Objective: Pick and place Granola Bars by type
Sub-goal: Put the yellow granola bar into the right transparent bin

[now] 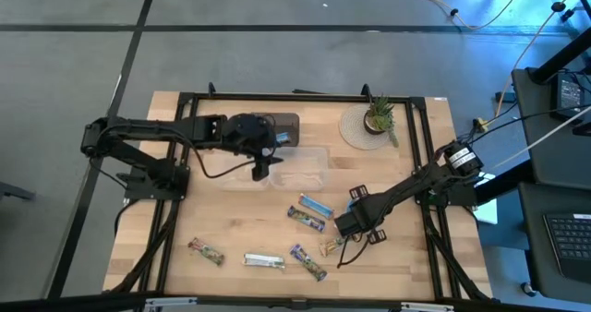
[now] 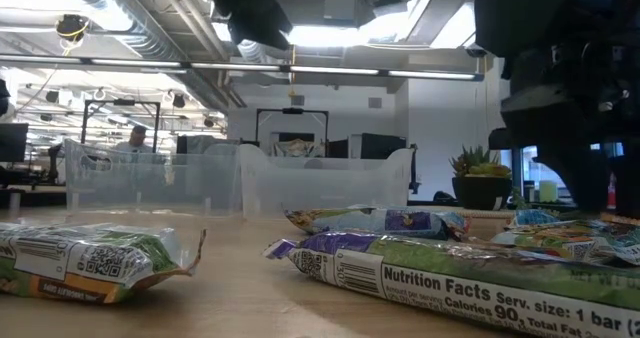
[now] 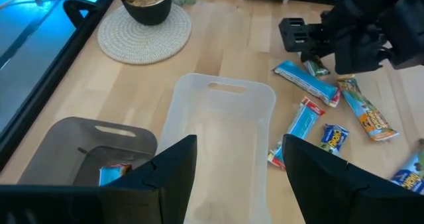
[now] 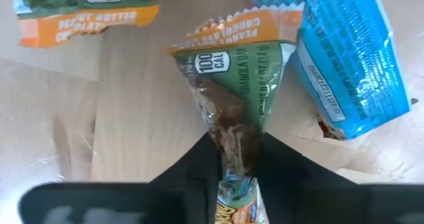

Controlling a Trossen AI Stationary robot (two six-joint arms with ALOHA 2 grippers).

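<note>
Lower right of the overhead frame: the right gripper (image 4: 235,161) pinches a green peanut-butter granola bar (image 4: 232,85) lengthwise between narrowed fingers; the left gripper (image 3: 238,164) hovers half open over a clear tub (image 3: 222,131).

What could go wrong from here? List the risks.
1. The right gripper pinches the green-orange bar only near one end of its wrapper, so it may slip or swing when lifted.
2. The blue bar lies right beside it and could get dragged along.
3. The left gripper hangs open above the clear tub, so a delivery there might bring the two arms close together.
</note>
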